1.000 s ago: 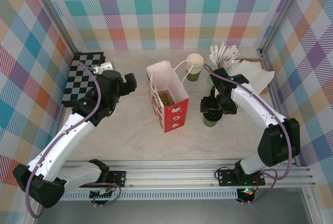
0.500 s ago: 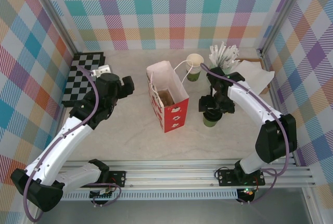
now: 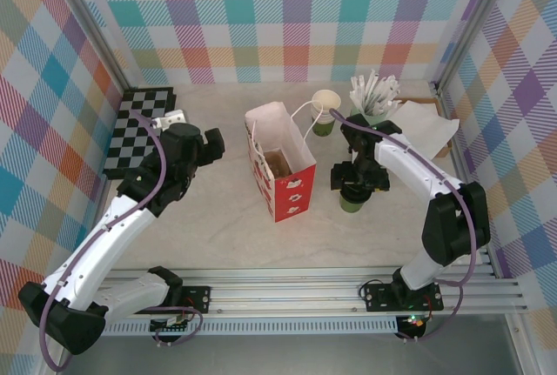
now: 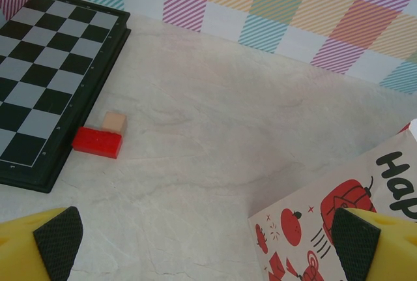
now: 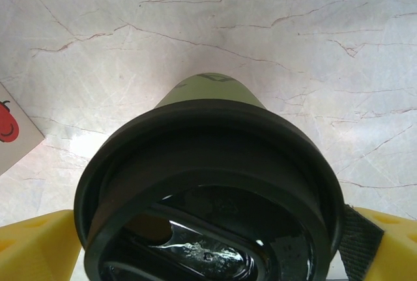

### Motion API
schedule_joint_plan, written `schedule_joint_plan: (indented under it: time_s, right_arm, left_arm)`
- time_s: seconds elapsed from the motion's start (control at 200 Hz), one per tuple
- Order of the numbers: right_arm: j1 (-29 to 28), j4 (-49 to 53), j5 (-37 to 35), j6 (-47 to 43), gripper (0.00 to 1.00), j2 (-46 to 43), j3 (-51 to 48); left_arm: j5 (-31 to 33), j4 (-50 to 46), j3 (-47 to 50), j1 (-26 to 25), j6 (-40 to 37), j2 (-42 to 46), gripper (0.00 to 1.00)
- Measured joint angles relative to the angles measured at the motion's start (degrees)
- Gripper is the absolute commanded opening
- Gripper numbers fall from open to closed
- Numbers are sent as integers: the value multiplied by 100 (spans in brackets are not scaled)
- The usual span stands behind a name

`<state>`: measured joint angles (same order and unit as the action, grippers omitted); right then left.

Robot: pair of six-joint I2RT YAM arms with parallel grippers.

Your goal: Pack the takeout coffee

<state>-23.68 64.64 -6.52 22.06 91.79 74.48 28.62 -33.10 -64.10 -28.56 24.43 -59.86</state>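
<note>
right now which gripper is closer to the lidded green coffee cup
Right. The right gripper is at the coffee cup, its fingers on either side of the black lid. The left gripper hovers open to the left of the paper bag.

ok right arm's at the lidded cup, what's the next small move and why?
Probably close the gripper on the cup. The right gripper has a pad on each side of its black lid, not yet gripping it, and it stands on the table beside the open red bag, so it needs to be gripped before it can be lifted.
</note>
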Motion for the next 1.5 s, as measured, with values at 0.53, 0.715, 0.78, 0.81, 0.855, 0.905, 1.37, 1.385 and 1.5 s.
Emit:
schedule_joint_plan:
  time_s: [0.53, 0.715, 0.78, 0.81, 0.855, 0.905, 1.37, 1.385, 1.5]
  right_arm:
    - [-2, -24, -17, -2, 97, 140, -55]
    - [-2, -22, -48, 0, 92, 142, -55]
    - [-2, -9, -57, 2, 92, 142, -55]
    - [-2, 0, -57, 0, 92, 142, -55]
    - [-2, 9, -57, 0, 92, 142, -55]
    - [-2, 22, -59, 0, 91, 142, -55]
    - [-2, 186, -146, 87, 67, 138, -48]
    - [-2, 195, -153, 90, 66, 138, -44]
    - [-2, 269, -203, 83, 64, 122, -42]
  left_arm:
    - [-2, 2, 11, 0, 0, -2, 100]
    - [-2, 0, 11, 0, 0, -17, 100]
    - [-2, 0, 11, 0, 0, -26, 100]
    - [-2, 0, 11, 0, 0, -31, 100]
    - [-2, 0, 11, 0, 0, -31, 100]
    - [-2, 0, 11, 0, 0, -31, 100]
    - [-57, 0, 11, 0, 0, -31, 100]
    - [-68, 0, 11, 0, 0, -31, 100]
    - [-111, 0, 9, 0, 2, -55, 100]
